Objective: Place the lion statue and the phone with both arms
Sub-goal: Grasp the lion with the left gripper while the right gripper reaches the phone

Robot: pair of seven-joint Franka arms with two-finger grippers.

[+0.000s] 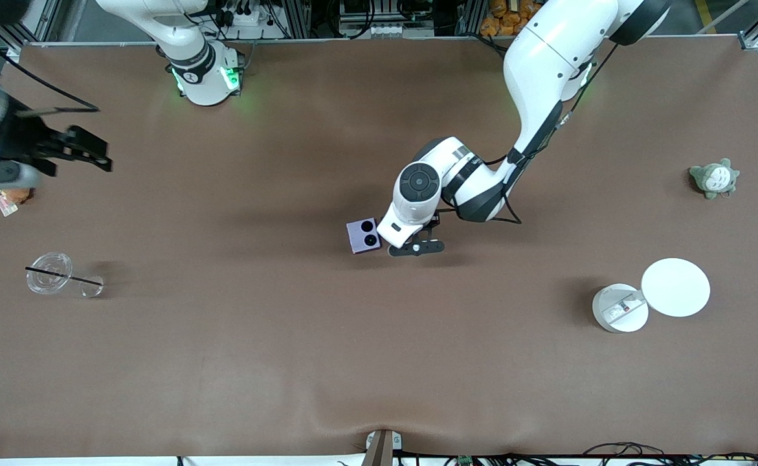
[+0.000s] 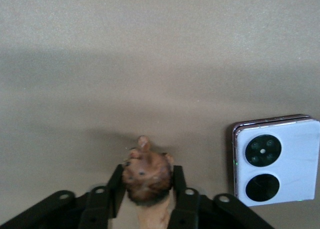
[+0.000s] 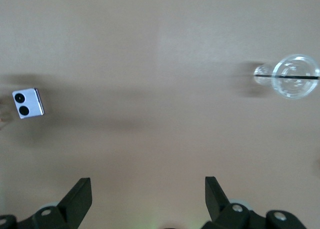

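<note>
Lion statue held beside the phone at mid-table.

Front view: the left gripper (image 1: 415,248) sits just beside the phone (image 1: 364,235). Left wrist view: its fingers (image 2: 116,189) clamp the lion statue (image 2: 145,176). Right wrist view: the right gripper (image 3: 149,194), fingers spread, holds nothing.

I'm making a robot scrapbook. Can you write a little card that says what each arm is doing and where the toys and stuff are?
left gripper: shut on the lion statue, beside the phone
phone: lying on the table mid-table, camera circles up
right gripper: open, holding nothing, moving over the right arm's end of the table
clear cup: standing upright, straw through it
white container: round lid beside it
grey plush: near the left arm's end
</note>
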